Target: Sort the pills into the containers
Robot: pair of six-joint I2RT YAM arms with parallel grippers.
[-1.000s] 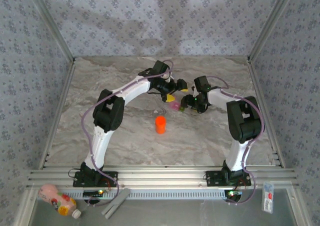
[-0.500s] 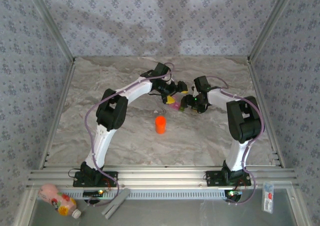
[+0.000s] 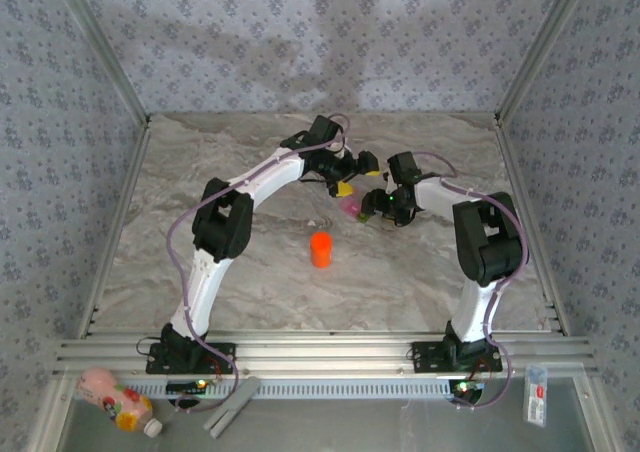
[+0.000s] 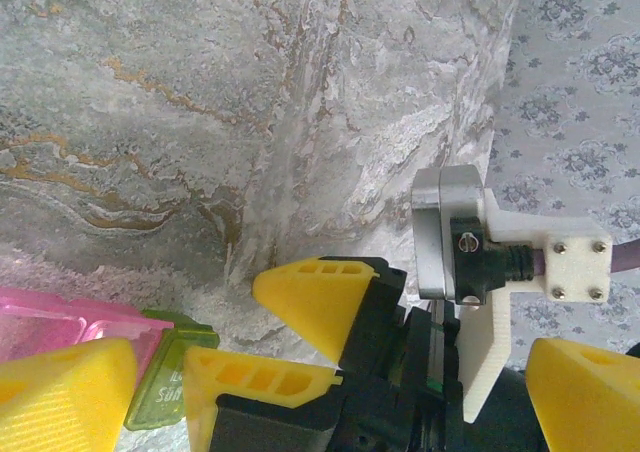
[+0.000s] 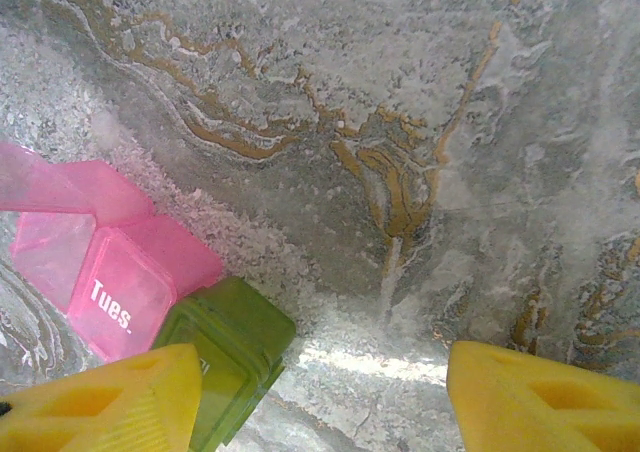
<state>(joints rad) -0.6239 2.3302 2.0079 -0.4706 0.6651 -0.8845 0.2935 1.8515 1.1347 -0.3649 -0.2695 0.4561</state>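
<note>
The pill case (image 3: pixel 351 208) lies on the marble table between the two grippers. Its pink compartment (image 5: pixel 112 277) carries a lid marked "Tues.", and the green compartment (image 5: pixel 226 350) is joined to it. In the left wrist view the pink half (image 4: pixel 55 317) and green half (image 4: pixel 165 380) sit at the lower left. My left gripper (image 4: pixel 330 402) is open and hovers just behind the case. My right gripper (image 5: pixel 320 397) is open too, its left finger (image 5: pixel 100 402) over the green end. Nothing is held between either pair of fingers. The right gripper's yellow fingers (image 4: pixel 320 297) fill the middle of the left wrist view.
A small orange bottle (image 3: pixel 320 249) stands upright in front of the case, near the table's middle. Metal frame rails and patterned walls enclose the table. A pink drink bottle (image 3: pixel 115 397) and a white packet (image 3: pixel 537 395) lie on the shelf below the arm bases.
The left wrist has turned and drawn slightly toward the back, away from the case. The right arm and the orange bottle have stayed put.
</note>
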